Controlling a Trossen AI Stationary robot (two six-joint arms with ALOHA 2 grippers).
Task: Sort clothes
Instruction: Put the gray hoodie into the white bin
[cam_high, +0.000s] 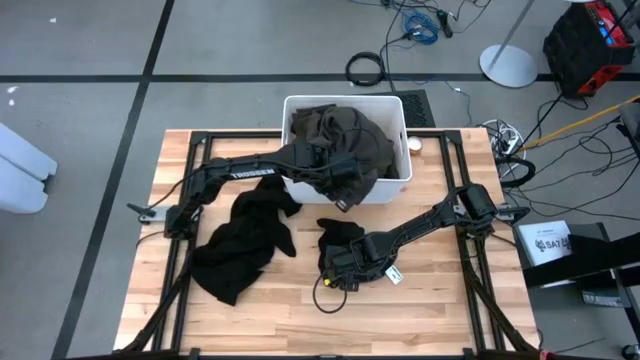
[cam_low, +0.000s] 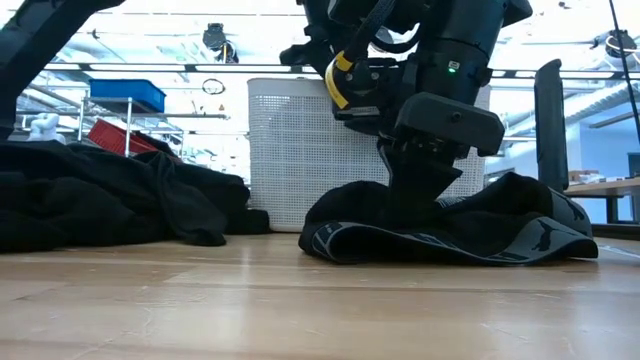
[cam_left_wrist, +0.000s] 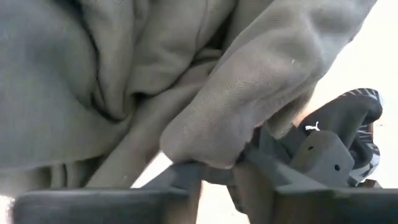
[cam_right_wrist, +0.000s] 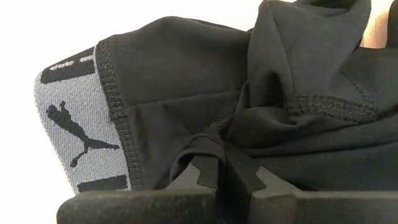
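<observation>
Olive-green cloth, one large garment (cam_high: 345, 140), fills the single white bin (cam_high: 396, 112) and spills over its near wall. Two black garments lie on the wooden table (cam_high: 440, 300): a larger crumpled one (cam_high: 245, 245) well to the left of the right gripper (cam_high: 338, 262), and a small one with a grey logo waistband (cam_low: 440, 240) directly beneath that gripper.

Left arm: stretched from the table's left side toward the bin, its gripper (cam_high: 338, 185) at the bin's near wall, with olive fabric draped over and between its fingers (cam_left_wrist: 186, 180); the jaws stand narrow, and whether they pinch the cloth cannot be told.

Right arm: reaching in from the right edge, wrist low over the table, its fingers (cam_right_wrist: 249, 177) pressed together on a fold of the small black garment.
</observation>
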